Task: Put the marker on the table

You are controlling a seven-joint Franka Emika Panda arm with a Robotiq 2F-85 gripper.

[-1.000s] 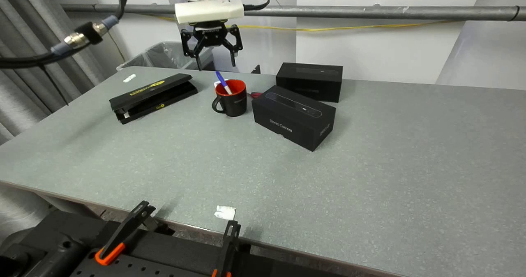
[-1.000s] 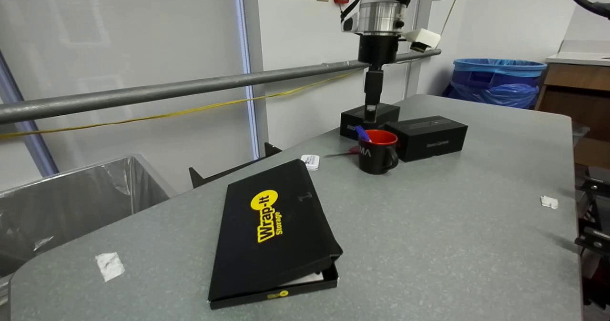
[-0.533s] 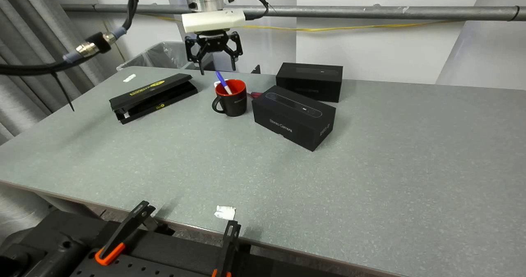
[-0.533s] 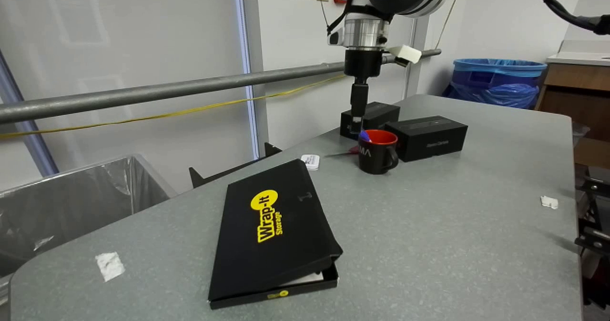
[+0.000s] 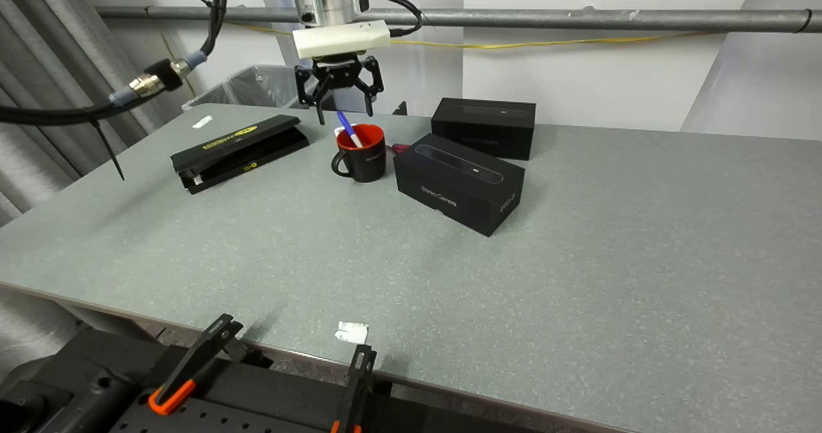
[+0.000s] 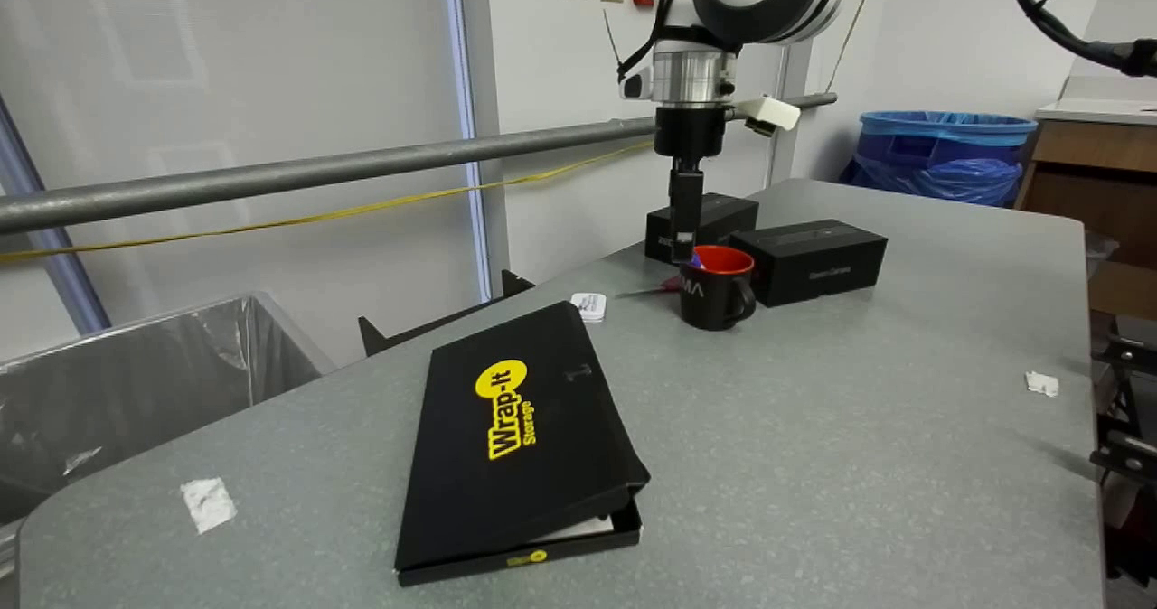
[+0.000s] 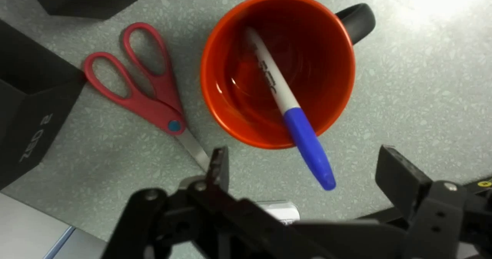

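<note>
- Slim blue-and-white marker (image 7: 290,110): leans in the red-lined black mug (image 7: 323,59), blue end past the rim.
- Black two-fingered gripper (image 7: 303,155): hangs spread wide above the grey speckled desk (image 5: 578,291).

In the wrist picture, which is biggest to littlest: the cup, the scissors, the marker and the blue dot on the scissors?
1. Cup: biggest.
2. Marker and scissors: I can't rank these two. The marker looks longer, the scissors wider, and the marker may just be nearer.
3. Blue dot: smallest.
</note>
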